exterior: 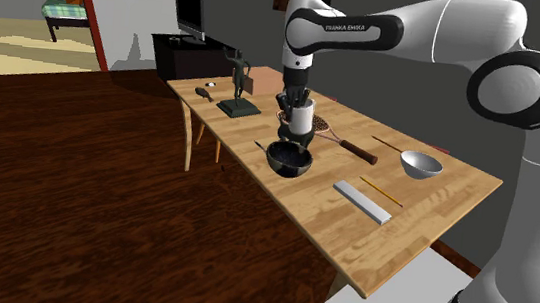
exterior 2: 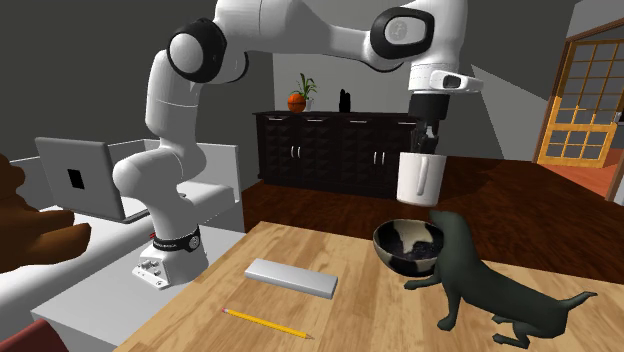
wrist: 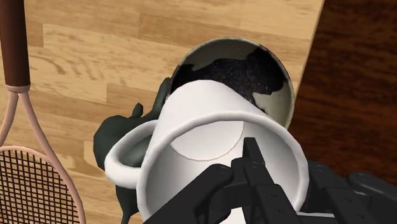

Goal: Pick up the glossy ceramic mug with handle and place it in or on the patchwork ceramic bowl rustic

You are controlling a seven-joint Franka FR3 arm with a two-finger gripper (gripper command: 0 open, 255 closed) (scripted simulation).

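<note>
A white glossy mug (exterior: pixel 301 118) (exterior 2: pixel 420 178) (wrist: pixel 210 153) with a handle hangs tilted in the air, and my gripper (exterior: pixel 298 99) (exterior 2: pixel 428 138) (wrist: pixel 286 181) is shut on its rim. One finger (wrist: pixel 252 159) reaches inside the mug; the other stands outside its wall. Directly below sits the dark bowl (exterior: pixel 288 160) (exterior 2: pixel 400 250) (wrist: pixel 267 70) with pale patches inside, near the table's edge. The mug's base is a little above the bowl's rim and does not touch it.
A dark dog figurine (exterior 2: pixel 480 285) (wrist: pixel 113 141) stands close beside the bowl. A racket (exterior: pixel 344 142) (wrist: pixel 19 127), a grey metal bowl (exterior: pixel 420 165), a flat grey bar (exterior: pixel 361 202) (exterior 2: pixel 290 277) and a pencil (exterior 2: pixel 268 323) lie on the wooden table (exterior: pixel 422 229).
</note>
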